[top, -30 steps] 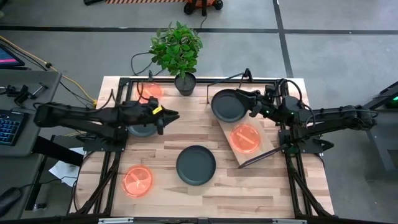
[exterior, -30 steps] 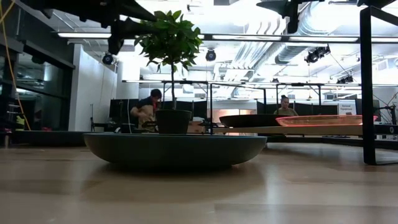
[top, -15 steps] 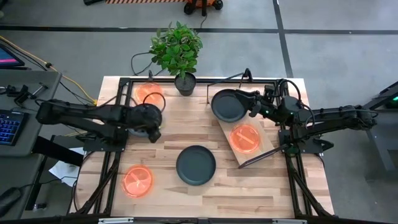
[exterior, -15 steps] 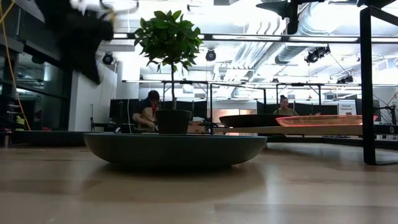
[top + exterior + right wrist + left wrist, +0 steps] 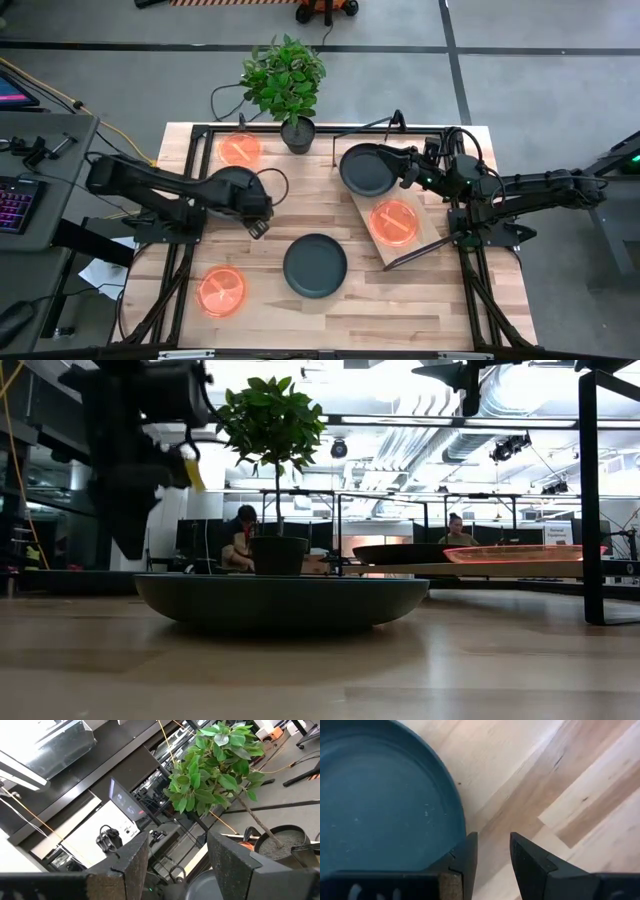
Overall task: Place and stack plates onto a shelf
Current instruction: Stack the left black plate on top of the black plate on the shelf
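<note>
My left gripper (image 5: 258, 222) (image 5: 493, 857) points down, open by a narrow gap, over bare wood just off the near-right rim of a dark grey plate (image 5: 228, 188) (image 5: 380, 800). In the low view it (image 5: 130, 545) hangs above the tabletop. A second dark plate (image 5: 315, 265) (image 5: 280, 603) lies flat at the table's centre. The shelf (image 5: 420, 235) (image 5: 470, 569) carries a third dark plate (image 5: 365, 170) and an orange plate (image 5: 393, 222). Two more orange plates (image 5: 240, 150) (image 5: 221, 291) lie on the table's left. My right gripper (image 5: 408, 172) (image 5: 172, 865) is open beside the shelf's dark plate.
A potted plant (image 5: 297, 133) stands at the far edge between the far orange plate and the shelf. Black frame rails (image 5: 185, 250) run along both table sides. Bare wood (image 5: 400, 300) lies near the front right. People sit in the room beyond (image 5: 240, 535).
My left gripper has swung from lying level over the left dark plate to pointing down, moving toward the near edge and coming lower, off the plate's rim. The plates have not moved.
</note>
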Robot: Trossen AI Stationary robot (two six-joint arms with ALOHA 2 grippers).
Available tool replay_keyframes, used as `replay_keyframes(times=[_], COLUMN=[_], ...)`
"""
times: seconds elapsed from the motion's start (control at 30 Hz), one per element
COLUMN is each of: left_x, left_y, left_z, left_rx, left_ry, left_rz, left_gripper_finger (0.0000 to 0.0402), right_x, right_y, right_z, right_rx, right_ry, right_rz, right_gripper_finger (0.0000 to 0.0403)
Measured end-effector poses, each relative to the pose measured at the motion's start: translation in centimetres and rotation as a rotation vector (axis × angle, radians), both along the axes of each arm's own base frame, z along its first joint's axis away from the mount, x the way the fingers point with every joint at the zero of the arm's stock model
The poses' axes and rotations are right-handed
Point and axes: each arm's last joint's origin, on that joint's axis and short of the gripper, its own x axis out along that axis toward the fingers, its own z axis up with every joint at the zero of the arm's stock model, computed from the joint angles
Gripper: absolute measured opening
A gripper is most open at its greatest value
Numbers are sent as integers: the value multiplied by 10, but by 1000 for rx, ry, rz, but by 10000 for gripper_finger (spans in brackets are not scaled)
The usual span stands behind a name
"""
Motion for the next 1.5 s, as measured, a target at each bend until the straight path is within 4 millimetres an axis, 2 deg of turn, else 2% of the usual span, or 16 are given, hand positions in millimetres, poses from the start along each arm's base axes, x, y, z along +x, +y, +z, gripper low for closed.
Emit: replay_keyframes(times=[0.2,0.67,1.07,1.5], left_x=[3,3,-2,-4], left_y=[3,6,13,19], left_z=[-14,-13,-25,-27], left_rx=[43,148,84,71], left_ry=[79,73,75,83], left_rz=[74,71,109,121], left_gripper_finger=[106,106,106,106], right_x=[0,0,0,0], right_y=[0,0,0,0], right_z=[0,-2,-2,-2], right_rx=[7,24,47,47], right_ry=[-2,6,-4,-4], right_rz=[2,5,10,10], right_gripper_finger=[186,186,186,186])
